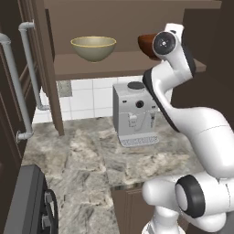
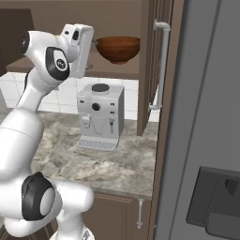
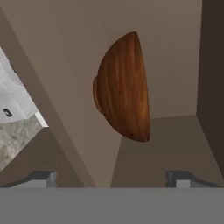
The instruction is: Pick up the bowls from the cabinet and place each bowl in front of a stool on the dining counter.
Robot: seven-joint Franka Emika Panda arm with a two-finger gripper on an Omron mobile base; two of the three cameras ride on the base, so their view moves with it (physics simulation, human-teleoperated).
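The cabinet (image 1: pixel 114 64) stands open above the worktop. On its shelf the pale olive bowl (image 1: pixel 93 47) sits to the left. The reddish-brown bowl (image 2: pixel 118 48) sits to the right, partly behind my arm in the left base view (image 1: pixel 146 45). My hand (image 2: pixel 79 44) is raised to shelf height, just in front of the brown bowl. In the rolled hand view this bowl (image 3: pixel 124 87) lies straight ahead on the shelf. My gripper (image 3: pixel 111 178) is open, its fingertips (image 3: pixel 43 177) wide apart, short of the bowl and holding nothing. The dining counter and the stools are out of view.
A grey coffee machine (image 1: pixel 135 114) stands on the marbled worktop (image 1: pixel 82 160) under the shelf. Cabinet doors with long grey handles (image 1: pixel 27 59) (image 2: pixel 161 65) hang open on both sides. A tall grey panel (image 2: pixel 211 117) stands at the right.
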